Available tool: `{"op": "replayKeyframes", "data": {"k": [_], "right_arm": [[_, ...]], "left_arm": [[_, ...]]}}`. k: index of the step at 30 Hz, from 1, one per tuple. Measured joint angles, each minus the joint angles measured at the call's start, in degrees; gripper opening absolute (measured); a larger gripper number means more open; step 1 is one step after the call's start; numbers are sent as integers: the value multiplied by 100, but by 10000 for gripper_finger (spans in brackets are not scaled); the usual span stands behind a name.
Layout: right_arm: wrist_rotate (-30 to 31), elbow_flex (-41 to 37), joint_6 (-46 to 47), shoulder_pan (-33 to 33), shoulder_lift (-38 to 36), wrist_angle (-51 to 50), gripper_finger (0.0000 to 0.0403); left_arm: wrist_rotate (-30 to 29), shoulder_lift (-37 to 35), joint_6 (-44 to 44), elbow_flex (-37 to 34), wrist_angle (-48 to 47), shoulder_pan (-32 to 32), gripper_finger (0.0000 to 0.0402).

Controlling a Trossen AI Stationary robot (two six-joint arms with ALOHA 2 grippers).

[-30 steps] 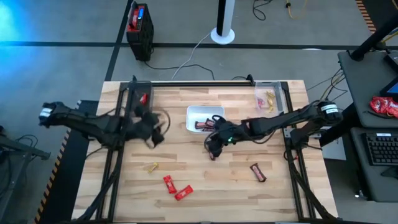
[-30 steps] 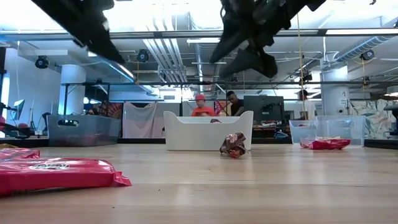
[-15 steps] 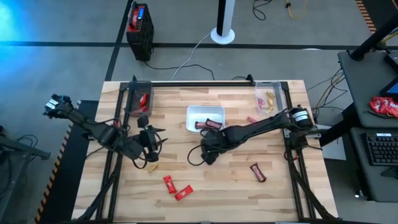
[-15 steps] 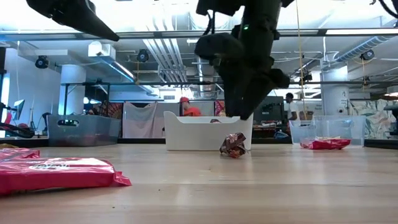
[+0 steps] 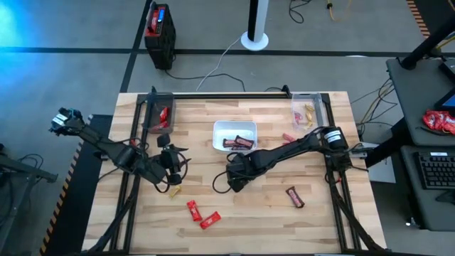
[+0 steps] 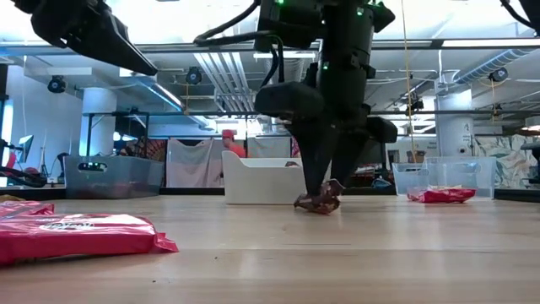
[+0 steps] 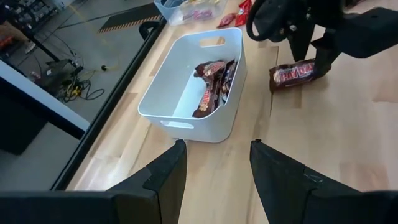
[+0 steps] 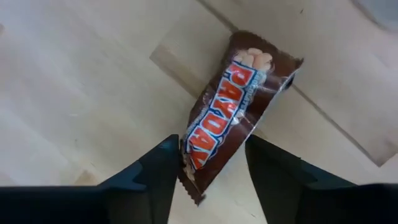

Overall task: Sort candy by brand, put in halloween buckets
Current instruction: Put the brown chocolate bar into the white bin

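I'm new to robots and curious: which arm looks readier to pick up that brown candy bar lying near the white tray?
Probably the right. Its gripper is down at the brown candy bar, open fingers on either side. The left gripper hangs open, farther off, facing the white tray.

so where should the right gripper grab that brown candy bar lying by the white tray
Across the narrow middle of the brown candy bar, coming straight down from above. It lies flat on the table, and the right gripper is open, one finger on each long side.

From above, the right gripper (image 5: 235,183) hides the brown bar (image 8: 227,127) beneath it. The left tub's (image 5: 158,114) contents are red candy bars, at ten o'clock.
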Motion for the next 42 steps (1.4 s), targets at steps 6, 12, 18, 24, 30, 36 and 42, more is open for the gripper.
{"op": "replayKeyframes", "data": {"k": [6,12,18,24,30,36,42], "right_arm": [[-41,-65,-59,0,3,155,93],[-85,-65,-241,27,-57,151,17],[-105,17,-733,212,-530,123,12],[423,97,-1522,257,-1354,412,11],[1928,97,-2443,-132,-1693,617,11],[2412,79,-3014,-724,-1456,686,19],[1693,72,-3373,-1143,-1216,1187,62]], "left_arm": [[-140,-7,-9,0,31,0,160],[-267,-7,-4,0,34,0,160],[-262,-7,-20,0,38,1,160],[-259,17,-23,0,215,0,160],[-215,98,-6,-7,314,2,160],[622,188,-40,-7,373,0,160],[1114,189,-207,-7,379,-4,160]]}}
